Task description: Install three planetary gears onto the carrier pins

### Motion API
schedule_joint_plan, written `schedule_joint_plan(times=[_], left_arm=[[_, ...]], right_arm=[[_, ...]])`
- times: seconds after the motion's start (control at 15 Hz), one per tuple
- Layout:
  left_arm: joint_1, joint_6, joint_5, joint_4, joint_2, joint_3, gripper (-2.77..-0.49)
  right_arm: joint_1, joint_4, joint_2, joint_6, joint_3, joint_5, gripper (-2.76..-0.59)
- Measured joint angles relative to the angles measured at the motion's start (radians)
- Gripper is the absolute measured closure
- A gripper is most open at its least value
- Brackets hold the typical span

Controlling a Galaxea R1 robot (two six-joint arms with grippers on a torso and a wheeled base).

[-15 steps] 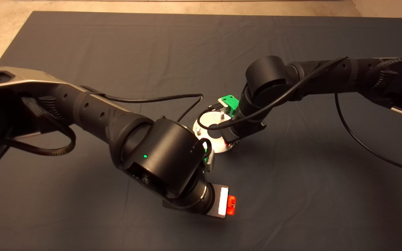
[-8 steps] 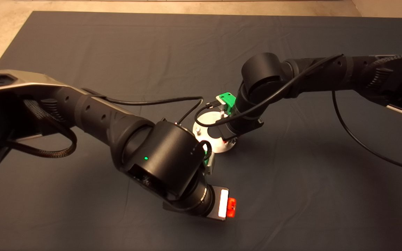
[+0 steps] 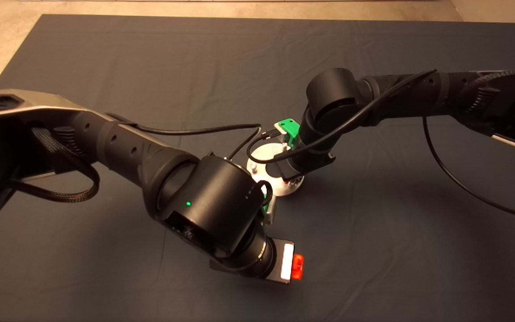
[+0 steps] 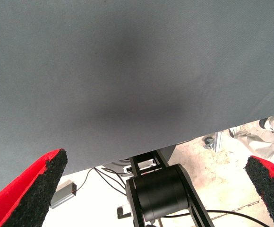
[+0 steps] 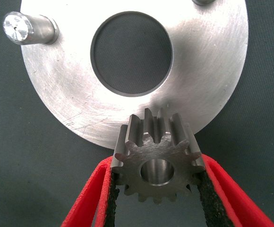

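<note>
My right gripper [image 5: 158, 164] is shut on one planetary gear [image 5: 157, 153], a small silver toothed wheel with a centre bore, held flat between the red fingers. The gear hangs just above the near rim of the round silver carrier disc [image 5: 212, 80]. Two carrier pins show in the right wrist view, one [image 5: 26, 29] at the disc's far rim and another [image 5: 203, 2] cut off by the frame edge. From above, the right wrist covers part of the disc [image 3: 261, 154], with two pins [image 3: 253, 166] showing. My left gripper [image 3: 297, 266] hovers open over bare mat, nearer than the disc.
The dark mat [image 3: 396, 250] stretches wide on all sides of the disc. Black cables loop from both wrists over the disc area. The left wrist view shows the mat's edge [image 4: 212, 135], with the floor and the robot's base [image 4: 160, 196] beyond it.
The right arm has barely moved, keeping the gear by the disc's near rim. The left arm has barely moved.
</note>
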Motion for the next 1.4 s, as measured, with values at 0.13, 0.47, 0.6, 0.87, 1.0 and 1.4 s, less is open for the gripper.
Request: schedule_joint_plan(times=[0.13, 0.47, 0.6, 0.87, 1.0, 1.4], left_arm=[[0.0, 0.0, 0.0, 0.0, -0.002, 0.0, -2.75], [0.0, 0.0, 0.0, 0.0, -0.002, 0.0, -2.75], [0.0, 0.0, 0.0, 0.0, -0.002, 0.0, -2.75], [0.0, 0.0, 0.0, 0.0, -0.002, 0.0, -2.75], [0.0, 0.0, 0.0, 0.0, -0.002, 0.0, -2.75], [0.0, 0.0, 0.0, 0.0, -0.002, 0.0, -2.75]], right_arm=[[-0.001, 0.0, 0.003, 0.0, 0.0, 0.0, -1.05], [-0.001, -0.001, 0.003, 0.008, 0.0, 0.001, -1.05], [-0.001, 0.0, 0.002, 0.016, 0.0, 0.001, -1.05], [-0.001, 0.0, 0.002, 0.026, 0.0, 0.001, -1.05], [-0.001, 0.0, 0.002, 0.028, 0.0, 0.001, -1.05], [-0.001, 0.002, 0.002, 0.049, 0.0, 0.001, -1.05]])
